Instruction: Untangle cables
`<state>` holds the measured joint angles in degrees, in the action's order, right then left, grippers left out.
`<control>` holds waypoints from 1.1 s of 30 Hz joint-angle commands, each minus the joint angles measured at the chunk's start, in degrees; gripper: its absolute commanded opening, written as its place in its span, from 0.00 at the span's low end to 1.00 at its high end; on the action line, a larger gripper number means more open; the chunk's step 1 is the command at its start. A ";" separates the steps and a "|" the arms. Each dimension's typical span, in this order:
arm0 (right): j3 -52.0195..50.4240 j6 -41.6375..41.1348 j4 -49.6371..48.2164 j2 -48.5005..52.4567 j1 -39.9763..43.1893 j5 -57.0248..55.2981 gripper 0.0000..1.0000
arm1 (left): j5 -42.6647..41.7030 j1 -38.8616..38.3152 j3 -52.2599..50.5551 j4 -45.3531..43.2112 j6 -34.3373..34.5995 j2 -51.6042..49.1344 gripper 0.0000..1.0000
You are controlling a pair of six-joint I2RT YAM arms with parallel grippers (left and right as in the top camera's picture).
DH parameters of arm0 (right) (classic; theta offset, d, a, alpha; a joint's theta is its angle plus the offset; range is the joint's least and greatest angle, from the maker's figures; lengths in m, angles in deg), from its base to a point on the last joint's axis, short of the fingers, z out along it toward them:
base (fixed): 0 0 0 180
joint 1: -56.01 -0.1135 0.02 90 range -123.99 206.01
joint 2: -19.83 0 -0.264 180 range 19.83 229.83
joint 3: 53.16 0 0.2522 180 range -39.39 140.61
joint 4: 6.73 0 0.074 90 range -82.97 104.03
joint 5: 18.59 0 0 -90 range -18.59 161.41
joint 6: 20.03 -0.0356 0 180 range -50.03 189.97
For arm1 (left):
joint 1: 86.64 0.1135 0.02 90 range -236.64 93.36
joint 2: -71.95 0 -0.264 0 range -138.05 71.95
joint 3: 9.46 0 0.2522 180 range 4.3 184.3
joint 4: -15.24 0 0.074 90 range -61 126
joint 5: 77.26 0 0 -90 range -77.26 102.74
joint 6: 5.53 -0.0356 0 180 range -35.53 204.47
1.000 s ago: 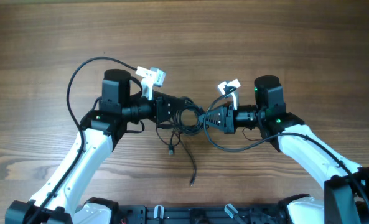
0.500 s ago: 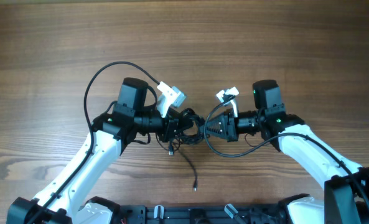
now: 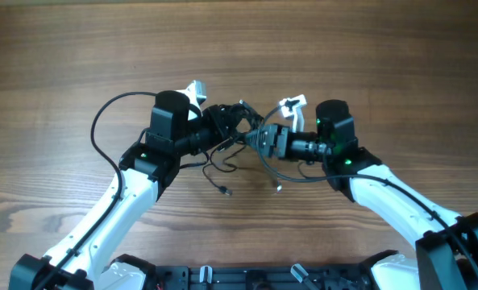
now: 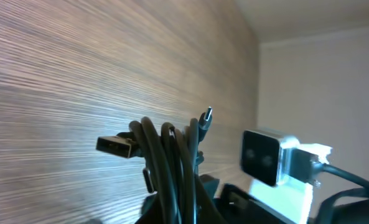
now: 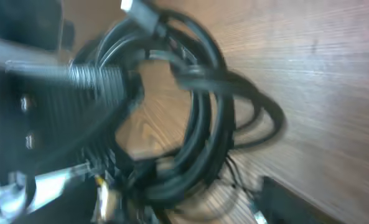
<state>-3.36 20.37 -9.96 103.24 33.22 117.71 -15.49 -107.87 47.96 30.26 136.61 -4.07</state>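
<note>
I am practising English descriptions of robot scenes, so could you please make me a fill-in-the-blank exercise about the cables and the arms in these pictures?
1. The table is made of ____.
2. The cables, held in the jaws of the left gripper, are ____ in colour.
3. In the left wrist view, the flat USB plug points toward the ____ edge of the picture.
4. The overhead view shows ____ robot arms.

Missing words: wood; black; left; two.

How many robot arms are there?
2. The left arm is at the bottom left and the right arm at the bottom right. Their tips meet at the cables in the middle. None seem hidden.
</note>
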 commanded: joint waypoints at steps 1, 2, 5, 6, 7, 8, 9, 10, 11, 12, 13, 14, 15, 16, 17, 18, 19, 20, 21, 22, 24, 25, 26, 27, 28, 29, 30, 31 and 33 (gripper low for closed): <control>0.26 -8.85 -3.17 0.61 -0.55 -6.14 0.33 | -4.44 -0.15 0.61 -0.66 3.80 0.17 0.04; 0.26 -7.41 -3.23 0.61 -0.48 -6.49 0.16 | -4.59 -0.13 0.61 -0.63 3.61 0.17 0.04; 0.26 7.54 -1.53 0.59 0.02 -5.97 0.05 | -4.79 0.20 0.61 0.44 -7.43 0.17 0.07; 0.26 11.56 -0.83 0.59 0.81 -4.04 0.05 | -4.79 0.17 0.61 1.77 -11.82 0.17 0.10; 0.28 15.23 -0.20 0.59 1.88 -0.85 0.04 | -5.01 0.17 0.61 4.59 -18.05 0.17 0.13; 0.26 17.51 0.42 0.59 2.58 1.55 0.05 | -4.98 0.17 0.61 5.90 -20.98 0.17 0.15; 0.26 19.96 1.05 0.59 3.19 4.31 0.05 | -5.01 0.17 0.61 7.02 -23.96 0.17 0.15; 0.26 20.70 1.22 0.59 3.28 5.33 0.05 | -5.22 0.17 0.61 7.08 -25.05 0.17 0.15; 0.26 21.09 1.20 0.59 3.28 6.71 0.05 | -5.25 0.17 0.61 7.02 -25.22 0.17 0.12; 0.28 20.94 1.22 0.59 3.26 8.00 0.07 | -5.22 0.11 0.61 6.88 -25.24 0.17 0.04; 0.28 21.11 1.49 0.59 3.26 8.72 0.37 | -5.20 0.13 0.61 6.84 -25.99 0.15 0.04; 0.26 21.14 1.66 0.59 3.50 9.38 0.58 | -5.09 0.13 0.61 6.73 -26.25 0.15 0.04; 0.28 20.87 1.55 0.46 4.46 11.43 0.86 | -3.74 0.26 0.61 6.75 -25.77 0.17 0.04; 0.28 18.99 1.57 -0.22 6.25 14.58 0.93 | 0.55 0.24 0.61 7.10 -21.97 0.15 0.04; 0.28 17.31 1.55 -0.72 7.19 16.20 0.93 | 2.25 0.24 0.61 7.15 -20.33 0.15 0.04; 0.26 15.65 1.60 -1.22 7.69 16.96 0.88 | 5.14 0.24 0.61 7.10 -17.59 0.15 0.04; 0.26 13.33 1.64 -1.62 7.76 17.03 0.82 | 7.61 0.22 0.61 6.95 -14.97 0.15 0.04; 0.26 10.95 1.64 -1.68 6.86 16.72 0.73 | 9.92 0.22 0.61 6.34 -11.52 0.15 0.04; 0.26 9.51 1.62 -1.51 4.83 14.49 0.67 | 10.34 0.17 0.61 5.09 -9.57 0.15 0.04; 0.26 8.37 1.64 -1.40 2.45 10.88 0.58 | 10.32 0.07 0.61 3.78 -8.24 0.15 0.04; 0.26 5.38 1.60 -1.11 -3.28 1.99 0.49 | 10.32 0.07 0.61 2.73 -5.22 0.15 0.04; 0.26 4.79 1.62 -1.11 -5.79 -2.29 0.48 | 10.25 0.07 0.61 2.84 -3.17 0.15 0.04; 0.26 4.02 1.55 -1.11 -7.13 -4.83 0.43 | 10.05 0.07 0.61 2.84 -1.88 0.15 0.04; 0.26 2.91 1.11 -1.11 -7.85 -6.51 0.40 | 9.55 0.07 0.61 2.80 -1.46 0.15 0.04; 0.26 2.99 0.63 -1.11 -7.91 -6.93 0.37 | 9.07 0.07 0.61 2.82 -1.53 0.15 0.04; 0.26 3.17 0.66 -1.11 -7.91 -7.50 0.36 | 7.69 0.07 0.61 2.84 -1.57 0.15 0.04; 0.26 3.52 0.76 -1.11 -7.91 -8.66 0.36 | 6.16 0.07 0.61 2.80 -1.81 0.15 0.04; 0.26 4.55 0.68 -1.11 -7.91 -10.27 0.36 | 3.54 0.07 0.61 2.80 -2.21 0.17 0.04; 0.26 4.57 0.04 -1.11 -7.91 -10.73 0.27 | 0.68 0.09 0.61 2.82 -2.43 0.15 0.04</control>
<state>-3.36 24.76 -8.89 102.74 25.29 109.95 -9.72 -107.77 48.00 33.47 133.82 -4.23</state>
